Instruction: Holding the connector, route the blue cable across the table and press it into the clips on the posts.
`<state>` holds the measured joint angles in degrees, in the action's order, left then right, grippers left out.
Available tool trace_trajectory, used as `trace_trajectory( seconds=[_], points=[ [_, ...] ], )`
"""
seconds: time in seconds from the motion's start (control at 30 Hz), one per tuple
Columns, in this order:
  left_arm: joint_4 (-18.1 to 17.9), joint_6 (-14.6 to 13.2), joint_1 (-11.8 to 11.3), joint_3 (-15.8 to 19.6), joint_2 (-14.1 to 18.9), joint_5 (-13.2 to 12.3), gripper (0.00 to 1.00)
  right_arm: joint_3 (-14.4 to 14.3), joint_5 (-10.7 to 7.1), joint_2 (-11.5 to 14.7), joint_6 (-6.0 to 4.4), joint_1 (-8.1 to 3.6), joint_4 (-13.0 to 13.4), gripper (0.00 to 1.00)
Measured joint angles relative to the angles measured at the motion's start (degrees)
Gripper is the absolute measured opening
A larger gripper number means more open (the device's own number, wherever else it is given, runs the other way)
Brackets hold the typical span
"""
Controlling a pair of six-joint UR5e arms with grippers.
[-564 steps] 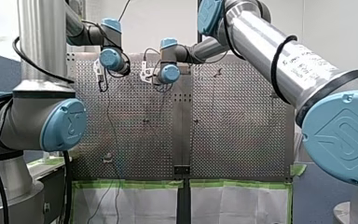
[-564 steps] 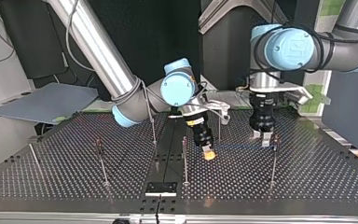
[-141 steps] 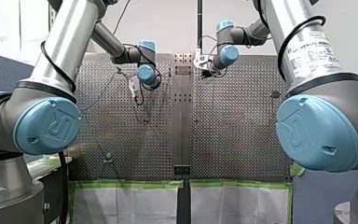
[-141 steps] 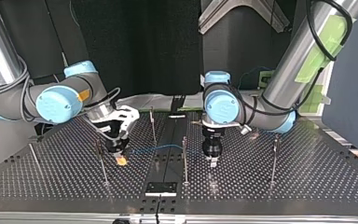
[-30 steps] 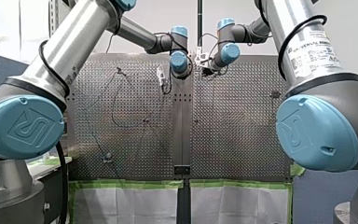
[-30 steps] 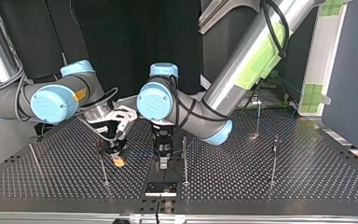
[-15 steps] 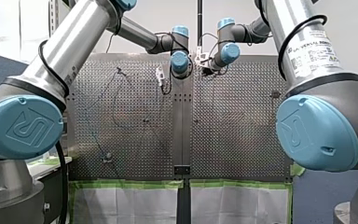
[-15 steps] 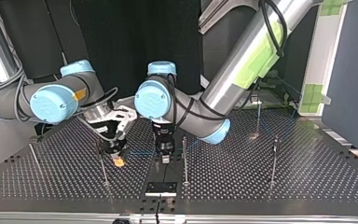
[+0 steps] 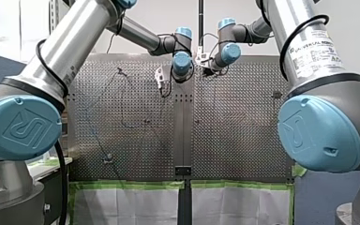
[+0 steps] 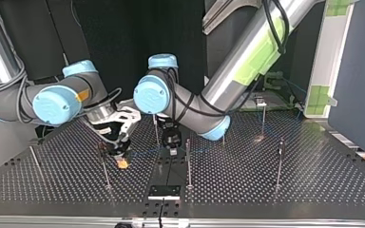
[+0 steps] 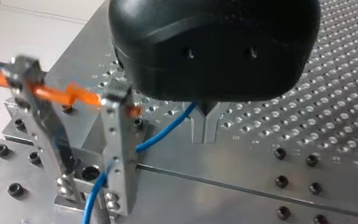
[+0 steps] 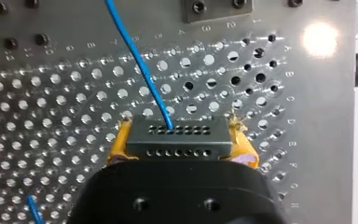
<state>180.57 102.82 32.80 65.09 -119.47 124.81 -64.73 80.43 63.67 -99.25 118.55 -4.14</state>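
Right tool (image 12: 182,148) is clenched on the grey connector (image 12: 176,135), with a yellow pad (image 12: 248,150) showing on either side of it. The blue cable (image 12: 140,60) leaves the connector's face and runs straight ahead of the tool, over the perforated worktop (image 10: 313,185). Left tool (image 11: 205,128) has its metal fingers (image 11: 198,127) pinched nearly together, and the cable (image 11: 163,133) rises into them, so it looks clamped on the cable. Just beside the left tool stands a clip post (image 11: 119,149) with an orange clip (image 11: 81,95) at its head. The cable passes this post below the orange part, so it doesn't look seated there, though I can't be sure. A second upright beside it is the other arm of the same clip. In the top view the two tools (image 10: 121,161) (image 10: 173,151) are near each other, with a short blue span (image 10: 145,153) slung between them above the worktop and thin posts (image 10: 188,161) close by. Progress, as a judgement: the connector grasp is done and the cable is lifted and spanned, so routing is partway. Clips at the left of the front view already hold the cable. Pressing it into the other clips looks left to do.
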Motion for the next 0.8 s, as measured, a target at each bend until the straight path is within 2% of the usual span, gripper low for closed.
trace_trajectory(
  seconds=[0.2,0.4,0.63,0.8],
  points=[
    [-2.2,0.0,0.7,2.5,1.8,0.1,0.00,-2.1,0.00,0.0,-0.24,0.20,-0.1,0.00],
    [-4.8,0.3,1.0,5.1,2.2,-0.3,0.00,-4.3,0.00,0.0,-0.26,0.22,-0.1,0.00],
    [-8.0,0.6,0.8,8.4,2.2,-2.6,0.00,-5.4,0.01,0.4,-0.26,-0.04,-0.2,0.00],
    [-10.6,1.6,0.2,10.9,2.1,-4.3,0.00,-7.2,0.15,0.5,-0.10,-0.36,0.0,0.00]
  ],
)
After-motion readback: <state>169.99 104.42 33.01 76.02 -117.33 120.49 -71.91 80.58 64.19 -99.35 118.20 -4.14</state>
